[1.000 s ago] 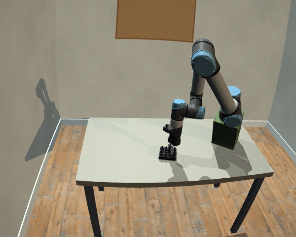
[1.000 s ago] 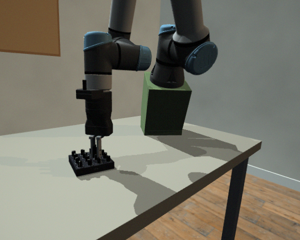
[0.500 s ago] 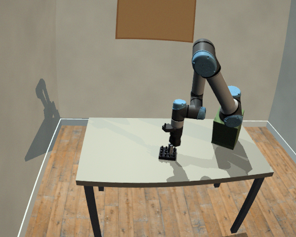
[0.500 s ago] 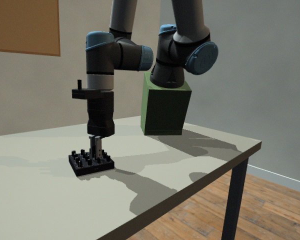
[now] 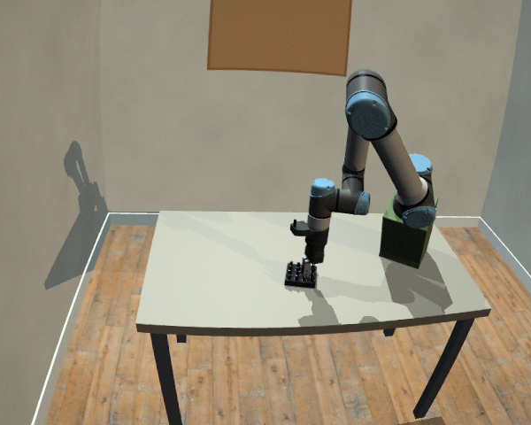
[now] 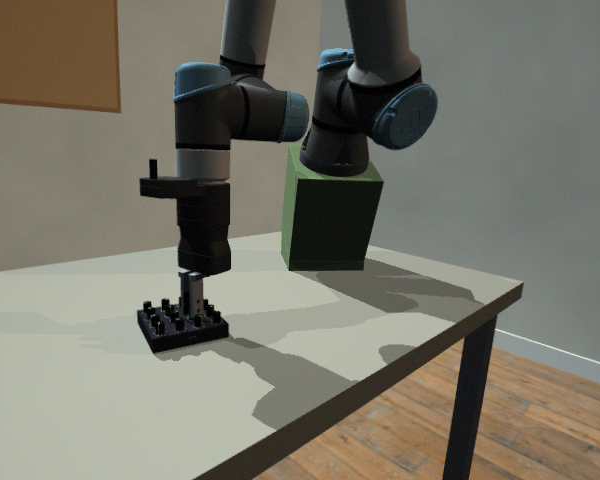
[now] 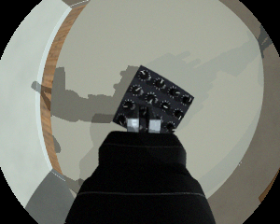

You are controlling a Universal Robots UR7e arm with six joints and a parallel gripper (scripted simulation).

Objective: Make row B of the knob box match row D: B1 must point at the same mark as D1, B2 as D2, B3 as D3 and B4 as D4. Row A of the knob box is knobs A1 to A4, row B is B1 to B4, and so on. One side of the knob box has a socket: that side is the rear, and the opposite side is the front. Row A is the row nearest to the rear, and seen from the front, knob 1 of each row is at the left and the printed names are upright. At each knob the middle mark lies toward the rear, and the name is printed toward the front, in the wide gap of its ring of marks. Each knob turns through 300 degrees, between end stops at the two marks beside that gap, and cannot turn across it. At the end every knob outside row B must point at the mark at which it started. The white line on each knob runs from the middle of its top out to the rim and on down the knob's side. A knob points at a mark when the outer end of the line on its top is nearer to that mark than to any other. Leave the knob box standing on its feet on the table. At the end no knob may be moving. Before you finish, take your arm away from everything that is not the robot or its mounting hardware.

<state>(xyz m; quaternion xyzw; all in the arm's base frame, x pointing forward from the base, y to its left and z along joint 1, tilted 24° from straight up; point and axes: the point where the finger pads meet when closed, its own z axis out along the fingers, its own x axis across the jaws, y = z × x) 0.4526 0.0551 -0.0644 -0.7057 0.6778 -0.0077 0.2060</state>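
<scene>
The end effector (image 6: 191,304) pinches a knob (which one, I cannot tell) on the knob box (image 6: 186,335), fingers vertical, on the counter (image 6: 341,320).

Neighbouring knobs crowd the tool (image 6: 191,304) on the knob box (image 6: 186,338); surrounding table (image 6: 83,403) lies open.

Beige walls (image 5: 174,137), plank floor (image 5: 265,379), pale table (image 5: 219,274), brown board (image 5: 280,34).
</scene>
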